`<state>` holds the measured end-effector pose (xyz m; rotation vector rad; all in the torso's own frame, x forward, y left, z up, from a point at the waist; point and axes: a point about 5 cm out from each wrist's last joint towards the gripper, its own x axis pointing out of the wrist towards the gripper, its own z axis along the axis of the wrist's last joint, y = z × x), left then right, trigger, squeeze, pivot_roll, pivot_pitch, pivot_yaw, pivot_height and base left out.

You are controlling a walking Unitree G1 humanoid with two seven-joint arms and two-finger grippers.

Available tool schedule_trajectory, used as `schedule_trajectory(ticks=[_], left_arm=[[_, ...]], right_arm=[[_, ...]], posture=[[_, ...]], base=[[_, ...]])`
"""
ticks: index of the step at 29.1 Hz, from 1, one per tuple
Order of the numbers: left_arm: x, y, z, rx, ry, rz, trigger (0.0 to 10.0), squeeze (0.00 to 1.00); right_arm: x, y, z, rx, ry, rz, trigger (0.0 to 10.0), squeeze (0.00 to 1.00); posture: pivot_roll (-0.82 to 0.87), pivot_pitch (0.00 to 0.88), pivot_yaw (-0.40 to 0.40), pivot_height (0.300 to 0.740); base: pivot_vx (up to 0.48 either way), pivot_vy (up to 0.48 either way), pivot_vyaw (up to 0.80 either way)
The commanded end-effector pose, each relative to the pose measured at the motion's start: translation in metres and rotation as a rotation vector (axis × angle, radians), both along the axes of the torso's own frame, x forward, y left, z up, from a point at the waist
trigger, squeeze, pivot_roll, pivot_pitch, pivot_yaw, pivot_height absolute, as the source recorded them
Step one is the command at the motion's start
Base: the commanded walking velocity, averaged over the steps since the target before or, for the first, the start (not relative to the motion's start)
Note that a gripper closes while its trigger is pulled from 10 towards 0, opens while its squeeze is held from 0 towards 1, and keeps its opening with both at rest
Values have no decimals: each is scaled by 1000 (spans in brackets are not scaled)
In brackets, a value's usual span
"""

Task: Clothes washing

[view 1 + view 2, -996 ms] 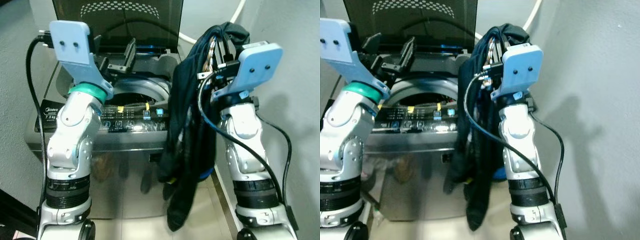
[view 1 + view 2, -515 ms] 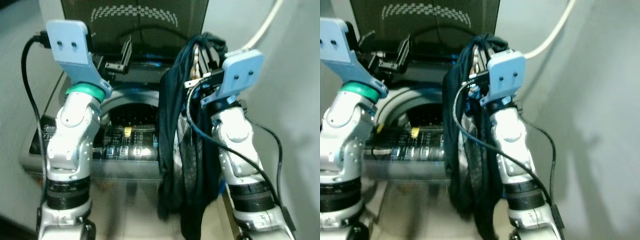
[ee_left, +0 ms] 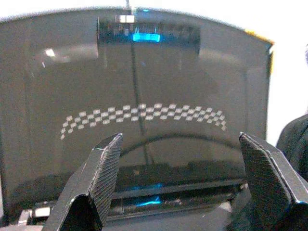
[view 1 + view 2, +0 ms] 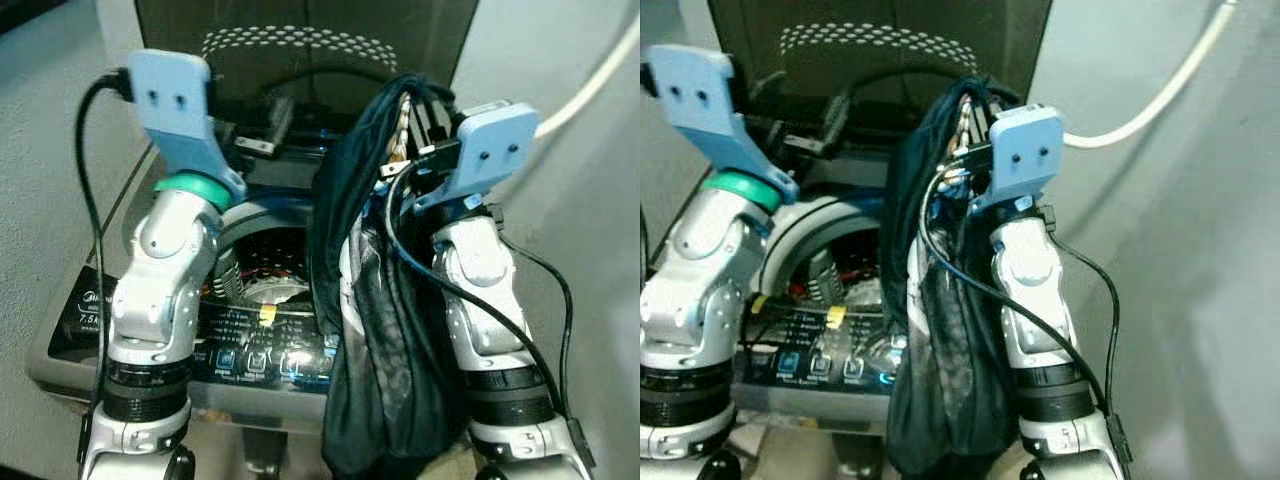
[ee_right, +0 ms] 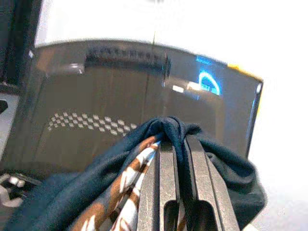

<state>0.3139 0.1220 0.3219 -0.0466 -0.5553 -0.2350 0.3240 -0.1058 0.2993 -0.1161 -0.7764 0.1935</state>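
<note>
The right end effector (image 5: pixel 175 159) is pinching a bundle of dark clothes (image 4: pixel 370 330) up high, its two black fingers (image 5: pixel 166 178) squeezed nearly together with the fabric bunched over their tips. The bundle is mostly navy with a brown-and-white patterned piece (image 5: pixel 130 187) mixed in, and it's hanging down long in front of the right arm, draping past the front right corner of the washing machine (image 4: pixel 70 340). It's a top loader with the dark tinted lid (image 3: pixel 144 96) standing open and the drum (image 4: pixel 265 270) showing below, with the lit control panel (image 4: pixel 260 350) along the front edge. The left end effector (image 3: pixel 178 178) is hovering over the open tub, pointing at the lid, fingers spread wide apart and gripping nothing. A white hose (image 4: pixel 1150 95) is running along the wall on the right.
</note>
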Motion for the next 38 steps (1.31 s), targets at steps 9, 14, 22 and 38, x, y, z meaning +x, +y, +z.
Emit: schedule_trajectory(ticks=[9, 14, 22, 38], left_arm=[[0, 1, 0, 17, -1, -14, 10000, 0], [-13, 2, 0, 184, -42, -166, 10000, 0], [-47, 15, -15, 294, 40, -499, 10000, 0], [-38, -44, -73, 253, 270, -861, 10000, 0]], right_arm=[[-2, 3, 4, -6, -21, 26, 10000, 0], [-8, 16, 7, -31, -14, 163, 10000, 0], [-12, 9, 50, 63, -113, 243, 10000, 0], [-44, 12, 131, 169, -339, 582, 10000, 0]], posture=[[98, 0, 29, 740], [101, 0, 28, 740], [115, 0, 31, 740], [101, 0, 39, 740]], base=[[0, 0, 0], [0, 0, 0], [0, 0, 0], [0, 0, 0]])
